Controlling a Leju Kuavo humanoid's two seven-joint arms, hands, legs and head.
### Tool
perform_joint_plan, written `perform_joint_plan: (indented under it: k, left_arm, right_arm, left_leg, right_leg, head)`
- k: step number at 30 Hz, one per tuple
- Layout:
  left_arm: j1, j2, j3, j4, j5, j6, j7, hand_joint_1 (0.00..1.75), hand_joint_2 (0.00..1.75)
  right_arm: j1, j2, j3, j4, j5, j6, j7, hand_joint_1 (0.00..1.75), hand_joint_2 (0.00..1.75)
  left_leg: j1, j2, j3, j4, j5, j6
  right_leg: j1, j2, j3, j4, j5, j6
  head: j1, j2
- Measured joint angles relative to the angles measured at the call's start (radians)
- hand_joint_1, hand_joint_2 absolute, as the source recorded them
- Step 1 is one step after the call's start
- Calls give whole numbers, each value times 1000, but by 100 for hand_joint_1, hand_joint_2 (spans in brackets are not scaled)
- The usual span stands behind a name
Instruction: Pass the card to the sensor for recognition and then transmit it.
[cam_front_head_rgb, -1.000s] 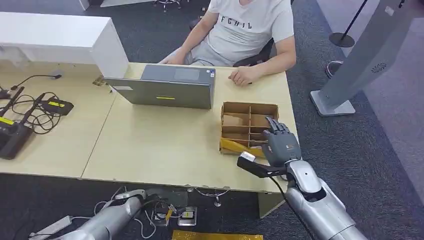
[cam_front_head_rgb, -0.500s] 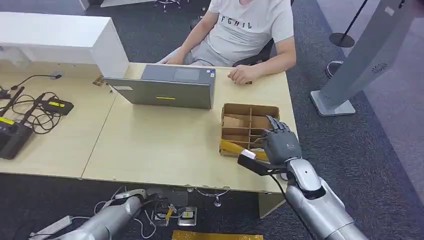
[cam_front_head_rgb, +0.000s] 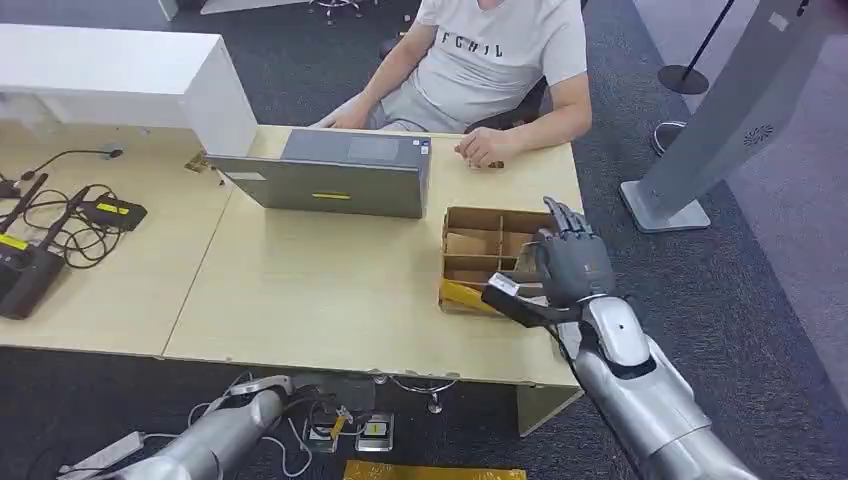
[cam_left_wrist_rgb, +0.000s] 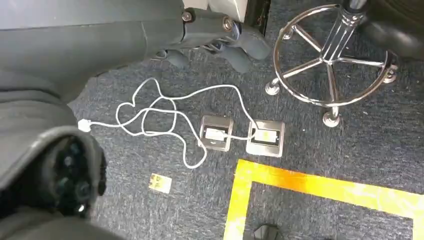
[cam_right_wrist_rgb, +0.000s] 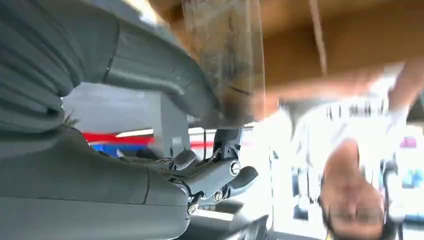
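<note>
1. Since one second ago, right hand (cam_front_head_rgb: 567, 268) has risen and shifted toward 12 o'clock; it now stands over the right side of the divided cardboard box (cam_front_head_rgb: 478, 222) rather than at the box's near right corner.
2. Right hand fingers (cam_front_head_rgb: 562, 222) point up and away from the robot. In the right wrist view (cam_right_wrist_rgb: 150, 100) the thumb presses against a thin translucent card (cam_right_wrist_rgb: 225, 60), so the hand holds the card. That picture is blurred by motion and the card's markings cannot be read.
3. Box sits on the light wooden worktop (cam_front_head_rgb: 330, 290), toward 3 o'clock from its middle. A yellow strip (cam_front_head_rgb: 470, 297) lies at the box's near edge.
4. Grey laptop (cam_front_head_rgb: 330, 172) stands on the worktop at 11 o'clock from the box, its lid back toward the robot.
5. A seated person (cam_front_head_rgb: 490, 50) in a pale T-shirt is at 12 o'clock, one hand (cam_front_head_rgb: 482, 150) resting on the far edge of the worktop.
6. Black devices with tangled cables (cam_front_head_rgb: 60, 225) lie at 9 o'clock on the adjoining worktop.
7. Left hand (cam_left_wrist_rgb: 215, 35) hangs below the worktop, above carpet; fingers curled loosely, holding nothing.
8. Floor beneath it: white cable (cam_left_wrist_rgb: 160, 120), two floor sockets (cam_left_wrist_rgb: 242, 135), yellow floor tape (cam_left_wrist_rgb: 320, 185), chrome chair base (cam_left_wrist_rgb: 332, 65).
</note>
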Motion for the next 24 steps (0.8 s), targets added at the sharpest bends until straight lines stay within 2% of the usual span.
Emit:
perform_joint_plan:
  k: [3, 11, 24]
  left_arm:
    - [-3, -4, 0, 0, -9, -2, -3, 0, 0]
    - [-9, -18, 0, 0, -14, -9, -3, 0, 0]
    - [-10, -23, 0, 0, -14, -9, -3, 0, 0]
  right_arm:
    - [-54, -7, -33, -26, 11, -34, -18, 175, 175]
    - [-130, -14, -85, -70, 9, -33, -33, 175, 175]
    - [-150, -14, -112, -85, 13, -33, -33, 175, 175]
  left_leg:
    - [0, 0, 0, 0, 0, 0]
    - [0, 0, 0, 0, 0, 0]
    - [0, 0, 0, 0, 0, 0]
  right_leg:
    - [0, 0, 0, 0, 0, 0]
    - [0, 1, 0, 0, 0, 0]
    - [0, 0, 0, 0, 0, 0]
  head:
    - [0, 0]
    - [0, 0]
    - [0, 0]
